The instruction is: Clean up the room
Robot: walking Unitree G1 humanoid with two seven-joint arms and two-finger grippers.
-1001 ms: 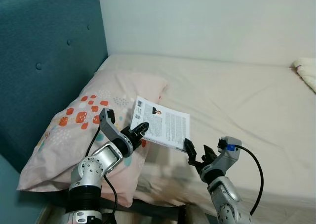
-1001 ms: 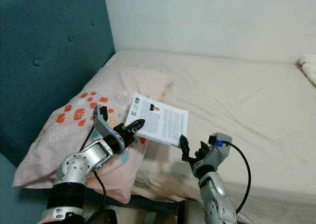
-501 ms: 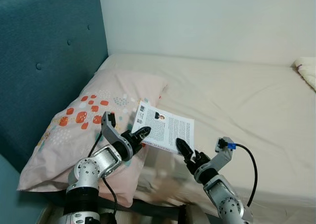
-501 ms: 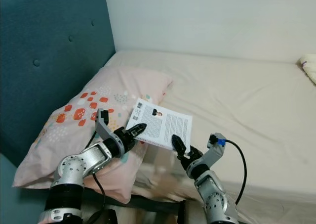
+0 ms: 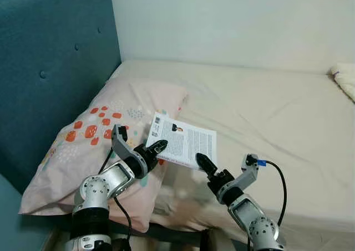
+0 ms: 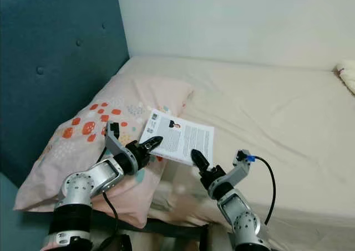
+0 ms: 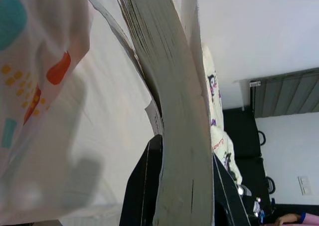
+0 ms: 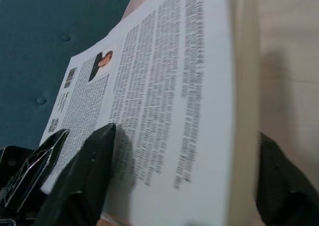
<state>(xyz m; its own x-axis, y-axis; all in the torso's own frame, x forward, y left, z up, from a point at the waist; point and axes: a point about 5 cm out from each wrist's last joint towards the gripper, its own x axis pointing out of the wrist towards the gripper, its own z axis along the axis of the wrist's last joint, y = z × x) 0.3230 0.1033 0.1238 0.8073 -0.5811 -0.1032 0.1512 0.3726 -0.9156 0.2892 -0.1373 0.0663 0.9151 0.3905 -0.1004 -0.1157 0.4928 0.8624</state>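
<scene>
A paperback book (image 5: 186, 143), white back cover up with printed text and a small portrait, hangs just above the bed by the pillow's edge. My left gripper (image 5: 158, 147) is shut on its left edge; in the left wrist view the page block (image 7: 174, 111) sits between the black fingers (image 7: 144, 186). My right gripper (image 5: 202, 162) is at the book's near right corner, still open around it. In the right wrist view one of its fingers (image 8: 89, 176) lies on the cover (image 8: 164, 96) and the other is below the edge.
A pink pillow (image 5: 89, 134) with orange and teal spots lies at the bed's left end against the teal padded headboard (image 5: 50, 68). The beige mattress (image 5: 277, 112) stretches right to a white bundle (image 5: 344, 79) at the far edge. A pale wall stands behind.
My right gripper was open at the book's near corner; it has since shifted a little and is still open around it. The left gripper kept its hold, and the book barely shifted.
</scene>
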